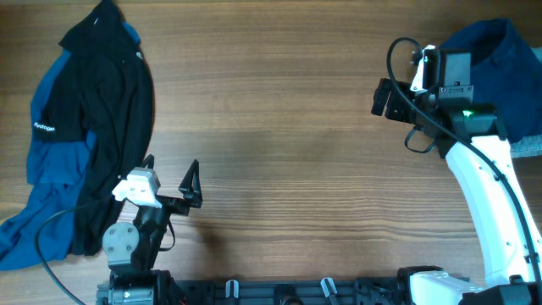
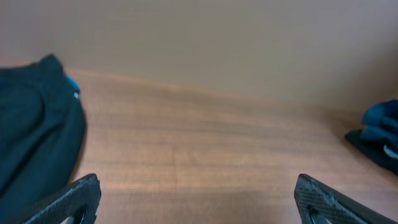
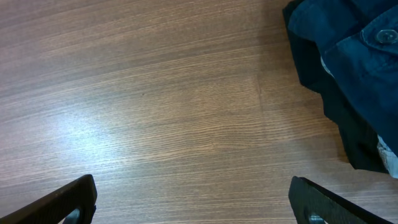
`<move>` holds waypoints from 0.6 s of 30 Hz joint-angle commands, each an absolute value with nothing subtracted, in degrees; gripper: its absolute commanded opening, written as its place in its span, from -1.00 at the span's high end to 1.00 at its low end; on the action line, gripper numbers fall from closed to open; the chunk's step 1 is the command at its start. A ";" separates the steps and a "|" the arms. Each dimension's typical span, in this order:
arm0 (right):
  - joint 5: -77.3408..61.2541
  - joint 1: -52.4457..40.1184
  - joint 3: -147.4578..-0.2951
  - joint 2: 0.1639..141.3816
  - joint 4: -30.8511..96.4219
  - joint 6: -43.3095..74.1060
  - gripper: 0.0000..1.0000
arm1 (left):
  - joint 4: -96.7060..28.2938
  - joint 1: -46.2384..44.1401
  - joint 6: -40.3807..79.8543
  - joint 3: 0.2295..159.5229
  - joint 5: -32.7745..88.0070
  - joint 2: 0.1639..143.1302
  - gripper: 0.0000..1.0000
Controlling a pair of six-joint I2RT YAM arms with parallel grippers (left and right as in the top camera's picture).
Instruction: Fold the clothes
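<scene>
The dark navy shorts (image 1: pixel 506 59) lie bunched at the table's far right corner; they also show in the right wrist view (image 3: pixel 351 68) and, blurred, in the left wrist view (image 2: pixel 380 134). A sliver of light-blue fabric (image 1: pixel 530 146) shows below them, perhaps the jeans. The black and royal-blue jacket (image 1: pixel 89 135) with a small white logo lies spread along the left side; its dark edge shows in the left wrist view (image 2: pixel 31 137). My left gripper (image 1: pixel 172 175) is open and empty just right of the jacket. My right gripper (image 1: pixel 386 97) is open and empty over bare wood, left of the shorts.
The wooden table (image 1: pixel 279 127) stretches between the two garments. The arm bases and a rail with clips (image 1: pixel 279 290) run along the front edge. The right arm's white link (image 1: pixel 487 195) reaches up the right side.
</scene>
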State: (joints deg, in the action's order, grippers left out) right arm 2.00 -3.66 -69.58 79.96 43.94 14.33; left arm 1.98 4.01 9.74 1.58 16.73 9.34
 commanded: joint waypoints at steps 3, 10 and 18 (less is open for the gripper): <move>3.01 -3.86 -70.81 80.49 43.94 15.18 -0.99 | -2.22 3.75 9.56 0.32 12.64 5.28 -0.99; 3.01 -3.86 -70.81 80.49 43.94 15.18 -0.99 | -3.53 3.75 9.39 0.32 11.00 4.05 -1.00; 3.01 -3.86 -70.81 80.49 43.97 15.16 -0.99 | -3.33 3.64 9.41 0.32 11.22 0.12 -1.00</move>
